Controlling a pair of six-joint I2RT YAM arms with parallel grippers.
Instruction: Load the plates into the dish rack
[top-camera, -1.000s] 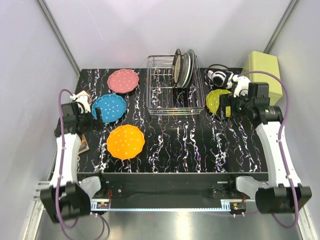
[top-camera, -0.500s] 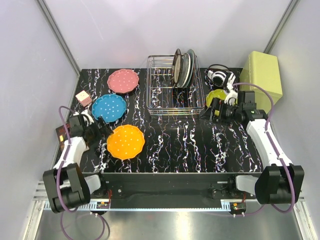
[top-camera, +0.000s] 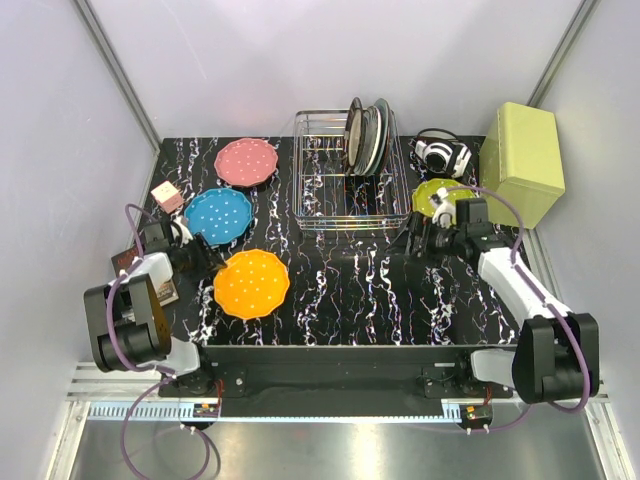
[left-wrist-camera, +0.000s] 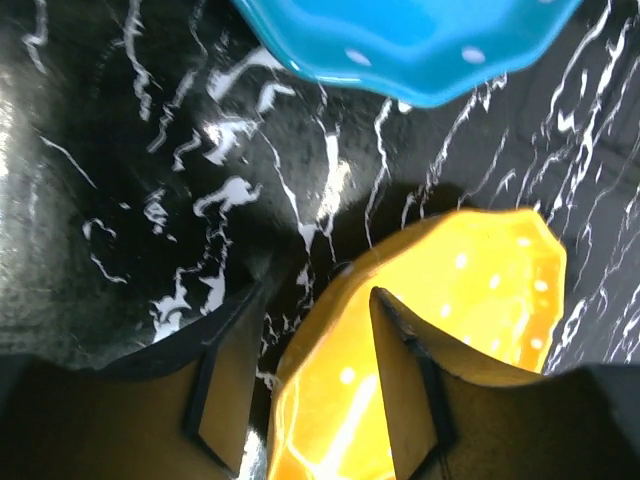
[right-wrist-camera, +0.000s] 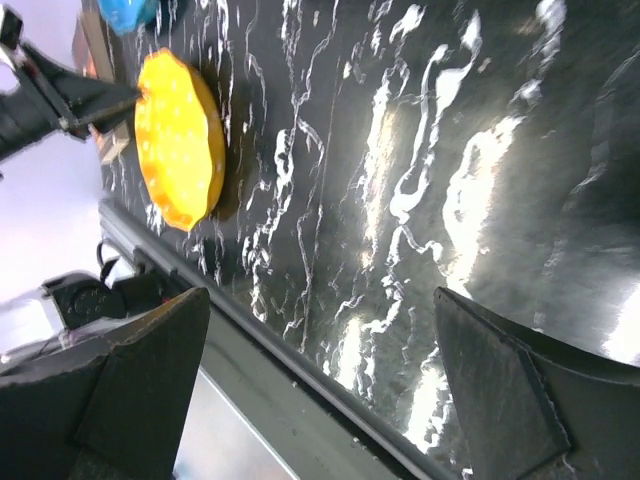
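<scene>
Fingers (left-wrist-camera: 225, 390) of your left gripper (left-wrist-camera: 315, 293) straddle the orange plate's (top-camera: 252, 284) left rim near the bench's front-left corner (pinching or not, I cannot tell). Your right gripper (right-wrist-camera: 320, 295) hangs wide apart and empty, right of mid-bench. Beyond lie the blue plate (top-camera: 218, 214), yellow-green plate (top-camera: 432, 190) and pink plate (top-camera: 246, 161), with the dish rack (top-camera: 325, 215) at the back edge.

Left gripper (left-wrist-camera: 318, 300) at frame bottom, fingers apart, straddling left rim of orange dotted plate (left-wrist-camera: 470, 300); actual pinch unclear. Blue dotted plate (left-wrist-camera: 420, 40) cropped at top edge. Black white-veined tabletop (left-wrist-camera: 130, 180) beneath.
</scene>
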